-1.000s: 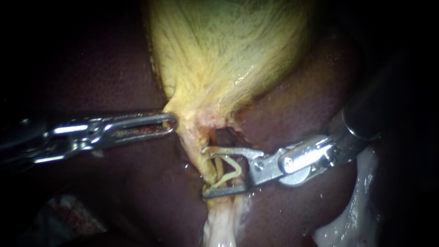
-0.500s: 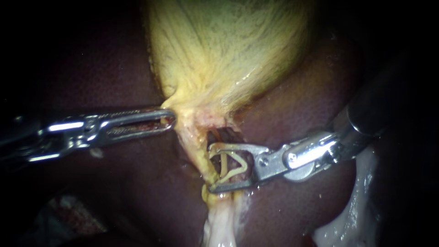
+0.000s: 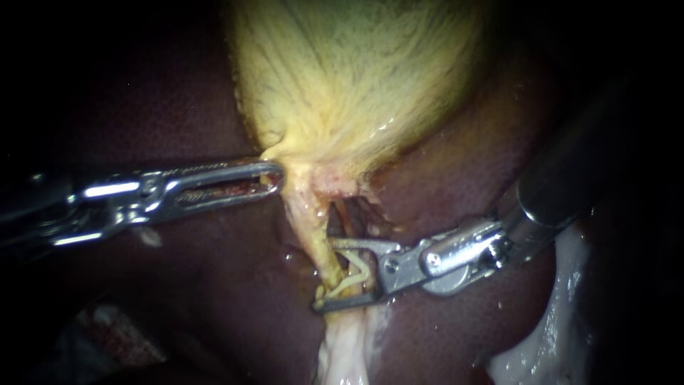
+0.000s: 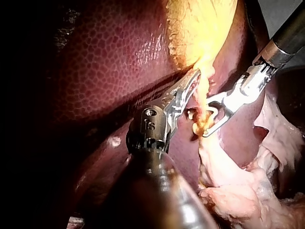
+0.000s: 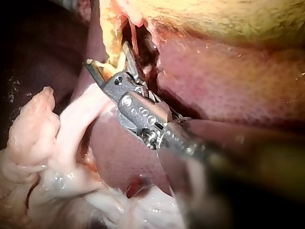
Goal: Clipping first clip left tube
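Now straddling the left tube (image 3: 313, 232) with the right instrument (image 3: 326, 274), entering from three o'clock, with jaws wide apart and holding a pale clip (image 3: 356, 274); enclosing the tube between those jaws, against the clip's open end. Gripping the gallbladder (image 3: 356, 78) at its neck with the left instrument (image 3: 269, 178), jaws closed on yellow tissue, at ten o'clock of the clip. Resting all this on dark red liver (image 3: 178, 299); showing pale fatty tissue (image 3: 563, 314) at five o'clock and darkness at the edges.
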`<state>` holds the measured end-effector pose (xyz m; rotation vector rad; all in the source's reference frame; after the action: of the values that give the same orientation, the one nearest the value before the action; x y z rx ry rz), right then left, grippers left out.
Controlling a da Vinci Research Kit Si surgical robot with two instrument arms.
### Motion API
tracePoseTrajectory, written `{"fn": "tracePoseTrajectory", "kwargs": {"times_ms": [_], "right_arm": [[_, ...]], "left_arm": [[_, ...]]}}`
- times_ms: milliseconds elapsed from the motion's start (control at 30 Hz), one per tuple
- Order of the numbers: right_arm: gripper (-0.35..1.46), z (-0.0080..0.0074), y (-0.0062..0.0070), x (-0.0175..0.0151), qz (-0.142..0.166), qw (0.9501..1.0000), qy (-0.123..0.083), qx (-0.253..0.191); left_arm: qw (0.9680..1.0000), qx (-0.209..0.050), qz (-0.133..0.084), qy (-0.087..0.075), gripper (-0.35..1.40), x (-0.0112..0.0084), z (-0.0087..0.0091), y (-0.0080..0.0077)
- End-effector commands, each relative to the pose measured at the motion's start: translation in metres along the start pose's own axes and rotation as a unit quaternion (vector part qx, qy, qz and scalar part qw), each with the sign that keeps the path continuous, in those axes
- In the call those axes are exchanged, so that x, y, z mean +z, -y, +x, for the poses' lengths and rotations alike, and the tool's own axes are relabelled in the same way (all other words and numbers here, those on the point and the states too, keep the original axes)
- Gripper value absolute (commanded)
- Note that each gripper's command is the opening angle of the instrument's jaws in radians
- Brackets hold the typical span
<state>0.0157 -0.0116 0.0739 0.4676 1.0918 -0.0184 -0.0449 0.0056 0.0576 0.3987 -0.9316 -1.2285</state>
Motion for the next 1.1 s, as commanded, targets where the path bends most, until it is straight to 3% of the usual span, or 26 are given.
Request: {"fn": "tracePoseTrajectory", "kwargs": {"times_ms": [33,233,600,667,800,1100], "right_arm": [[0.54,0.0,0.0001,0.0002,0.005,1.0,-0.001,0.003],[0.51,0.0002,0.0003,0.0009,0.019,0.9998,-0.002,0.003],[0.44,0.0004,-0.0002,0.0014,0.014,0.9996,-0.006,0.024],[0.33,0.0003,-0.0003,0.0014,0.014,0.999,-0.005,0.042],[-0.31,0.0,-0.0002,0.0008,0.015,0.9967,-0.005,0.08],[-0.35,-0.0001,-0.0002,0.0008,0.016,0.9952,-0.005,0.097]], "left_arm": [[1.0,0.0,-0.001,0.0,-0.35,0.0001,0.0,0.0],[1.0,0.0,-0.002,0.0,-0.35,0.0004,-0.0001,0.0001],[1.0,-0.001,-0.003,0.001,-0.35,0.0009,-0.0001,0.0002],[1.0,-0.001,-0.003,0.001,-0.35,0.001,-0.0001,0.0002],[1.0,0.0,-0.003,0.001,-0.35,0.0011,0.0,0.0002],[1.0,0.0,-0.003,0.001,-0.35,0.0011,0.0,0.0002]]}}
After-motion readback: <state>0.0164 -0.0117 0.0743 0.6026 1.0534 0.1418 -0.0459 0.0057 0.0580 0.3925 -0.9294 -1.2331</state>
